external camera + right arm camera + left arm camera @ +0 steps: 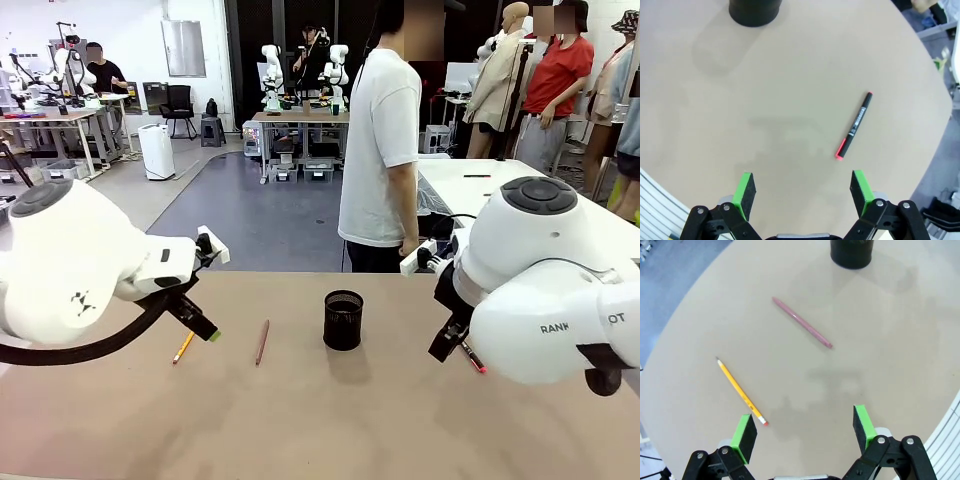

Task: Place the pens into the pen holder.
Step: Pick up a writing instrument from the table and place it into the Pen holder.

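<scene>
The black mesh pen holder (343, 320) stands upright mid-table; its base shows in the wrist views (851, 252) (755, 11). Left of it lie a reddish-brown pen (262, 341) (802, 322) and an orange-yellow pencil (183, 347) (740, 391). A black pen with a red end (854, 125) lies to the right, partly hidden by my right arm in the front view (474, 357). My left gripper (202, 322) (805, 432) hovers open above the table, close to the pencil's eraser end. My right gripper (446, 342) (804, 192) hangs open near the red-ended pen. Both hold nothing.
A person in a white T-shirt (380, 150) stands side-on at the table's far edge. The tan tabletop (330, 420) is bare in front of the holder. Its rounded edges show in both wrist views.
</scene>
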You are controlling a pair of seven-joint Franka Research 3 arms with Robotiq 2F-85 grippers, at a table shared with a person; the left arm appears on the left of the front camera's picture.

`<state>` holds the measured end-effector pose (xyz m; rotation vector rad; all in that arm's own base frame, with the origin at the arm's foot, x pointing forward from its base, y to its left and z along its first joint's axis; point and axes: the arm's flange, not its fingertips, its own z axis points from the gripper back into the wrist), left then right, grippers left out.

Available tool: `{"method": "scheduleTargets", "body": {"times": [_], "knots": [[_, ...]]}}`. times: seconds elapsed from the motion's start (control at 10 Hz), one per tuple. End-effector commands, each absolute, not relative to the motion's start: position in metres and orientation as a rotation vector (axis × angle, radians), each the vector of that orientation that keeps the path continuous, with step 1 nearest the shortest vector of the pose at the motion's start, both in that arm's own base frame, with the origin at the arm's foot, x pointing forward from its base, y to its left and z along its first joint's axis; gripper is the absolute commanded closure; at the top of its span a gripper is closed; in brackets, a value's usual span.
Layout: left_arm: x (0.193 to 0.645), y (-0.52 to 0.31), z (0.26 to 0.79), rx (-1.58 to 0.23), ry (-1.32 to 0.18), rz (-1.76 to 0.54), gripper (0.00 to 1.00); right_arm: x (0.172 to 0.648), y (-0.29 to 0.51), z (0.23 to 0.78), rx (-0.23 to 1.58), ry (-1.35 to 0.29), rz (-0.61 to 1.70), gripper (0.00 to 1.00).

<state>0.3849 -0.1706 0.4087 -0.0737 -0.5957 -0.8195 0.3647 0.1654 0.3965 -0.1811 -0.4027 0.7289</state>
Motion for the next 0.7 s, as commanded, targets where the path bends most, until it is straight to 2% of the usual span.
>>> {"method": "scheduleTargets", "body": {"times": [0.0, 0.1, 0.6], "knots": [[0.361, -0.146, 0.402, -0.078, -0.596, -0.794, 0.00, 0.370, 0.160, 0.394, -0.175, -0.416, 0.735, 0.00], [0.385, -0.171, 0.409, -0.074, -0.596, -0.819, 0.00, 0.370, 0.160, 0.394, -0.175, -0.416, 0.735, 0.00], [0.384, -0.171, 0.409, -0.072, -0.592, -0.821, 0.00, 0.370, 0.160, 0.394, -0.175, -0.416, 0.735, 0.00]]}}
